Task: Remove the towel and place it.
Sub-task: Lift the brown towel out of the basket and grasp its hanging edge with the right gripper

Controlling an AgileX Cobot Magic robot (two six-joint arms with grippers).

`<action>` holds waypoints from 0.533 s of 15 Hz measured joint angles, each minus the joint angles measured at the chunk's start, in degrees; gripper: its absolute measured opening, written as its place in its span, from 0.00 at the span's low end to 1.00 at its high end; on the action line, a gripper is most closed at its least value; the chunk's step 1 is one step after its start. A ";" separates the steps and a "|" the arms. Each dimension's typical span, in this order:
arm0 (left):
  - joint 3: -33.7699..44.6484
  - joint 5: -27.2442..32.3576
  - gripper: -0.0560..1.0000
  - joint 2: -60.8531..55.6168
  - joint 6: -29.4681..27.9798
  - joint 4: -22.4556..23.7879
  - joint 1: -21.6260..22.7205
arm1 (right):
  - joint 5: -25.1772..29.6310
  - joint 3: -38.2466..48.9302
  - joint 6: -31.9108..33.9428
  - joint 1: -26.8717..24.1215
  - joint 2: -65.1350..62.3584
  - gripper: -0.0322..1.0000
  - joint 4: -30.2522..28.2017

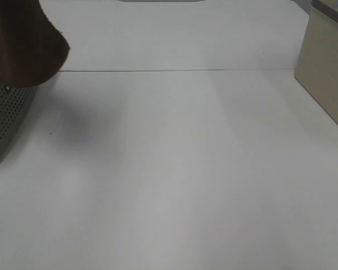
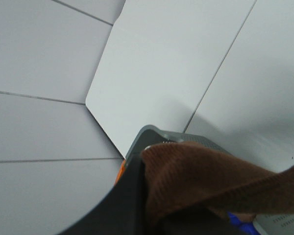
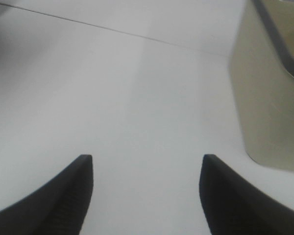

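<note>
The dark brown towel (image 1: 21, 40) hangs bunched at the far left of the exterior high view, raised over the grey perforated basket (image 1: 4, 115). In the left wrist view the towel (image 2: 206, 176) is gathered between the dark jaws of my left gripper (image 2: 154, 215), which is shut on it, with the basket's grey rim (image 2: 154, 133) just behind. Neither arm shows in the exterior high view. My right gripper (image 3: 146, 193) is open and empty, high over the bare white table (image 3: 112, 98).
A beige box (image 1: 325, 73) stands at the right edge of the table and shows close in the right wrist view (image 3: 272, 98). A seam line (image 1: 174, 70) crosses the table at the back. The left wrist view shows the table's rounded corner (image 2: 95, 105) over grey floor tiles.
</note>
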 joint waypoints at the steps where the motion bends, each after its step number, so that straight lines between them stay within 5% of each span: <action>1: 0.00 0.17 0.05 0.00 -0.11 0.97 -3.04 | -3.21 0.00 -7.68 0.00 4.70 0.63 7.39; 2: 0.00 0.17 0.05 0.00 -0.11 1.26 -4.30 | -4.41 0.00 -12.49 0.00 7.51 0.63 11.57; 5: 0.00 0.34 0.05 0.00 5.39 2.06 -12.95 | -6.70 0.00 -43.60 0.00 23.49 0.63 35.64; 8: 0.00 0.34 0.05 0.00 10.20 2.06 -18.28 | -2.75 -0.52 -70.02 0.00 38.33 0.63 57.01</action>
